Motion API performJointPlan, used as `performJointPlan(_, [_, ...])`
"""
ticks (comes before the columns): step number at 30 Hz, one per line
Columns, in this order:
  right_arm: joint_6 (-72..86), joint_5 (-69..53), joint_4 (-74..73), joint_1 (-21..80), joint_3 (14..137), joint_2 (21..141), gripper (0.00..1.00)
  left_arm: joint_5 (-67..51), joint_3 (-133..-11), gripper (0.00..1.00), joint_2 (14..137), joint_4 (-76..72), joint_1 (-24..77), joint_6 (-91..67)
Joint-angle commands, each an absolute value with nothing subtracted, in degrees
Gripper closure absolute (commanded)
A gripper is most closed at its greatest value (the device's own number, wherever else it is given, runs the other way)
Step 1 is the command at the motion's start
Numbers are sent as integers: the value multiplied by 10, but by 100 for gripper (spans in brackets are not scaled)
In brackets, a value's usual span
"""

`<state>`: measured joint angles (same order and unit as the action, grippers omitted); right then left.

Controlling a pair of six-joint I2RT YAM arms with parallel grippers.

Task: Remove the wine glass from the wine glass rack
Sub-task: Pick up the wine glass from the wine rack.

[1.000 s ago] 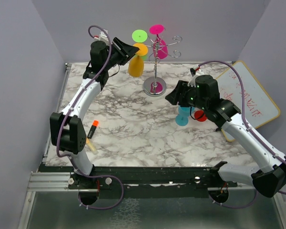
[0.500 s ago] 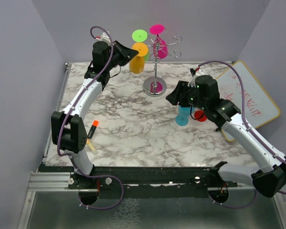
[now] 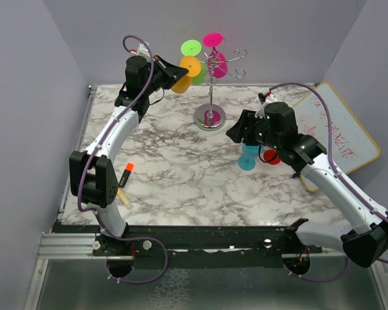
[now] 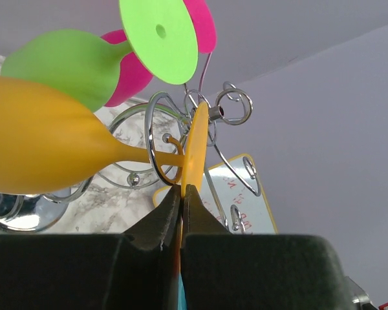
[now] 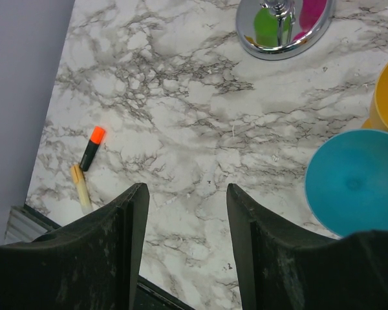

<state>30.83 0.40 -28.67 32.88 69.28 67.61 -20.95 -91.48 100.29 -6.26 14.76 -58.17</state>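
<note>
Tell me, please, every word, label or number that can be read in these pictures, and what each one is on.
Whiteboard: red handwriting in several lines, too small and blurred to read in any view.
Marker: no label that can be made out.
Nothing else in view shows any text, so there is none to quote.
</note>
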Motion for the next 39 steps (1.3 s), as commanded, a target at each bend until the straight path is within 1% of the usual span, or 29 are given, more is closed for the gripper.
performJointPlan(1, [302,15,-298,327,688,672,43,-208,-915,100,975,-75,149,-596])
performJointPlan(6, [303,15,-300,327,688,670,43,-231,-906,100,979,-119,137,-659])
performJointPlan(16, [307,13,-298,327,685,665,43,-223,-887,100,993,-155,120,-760])
performJointPlan(26, [308,16,-300,327,685,662,43,-225,-936,100,1037,-174,120,-786])
performJointPlan(35, [307,16,-300,327,686,662,43,-204,-915,100,1037,-174,121,-787])
performJointPlan(39, [307,15,-300,327,687,662,43,-197,-925,100,1040,-175,120,-788])
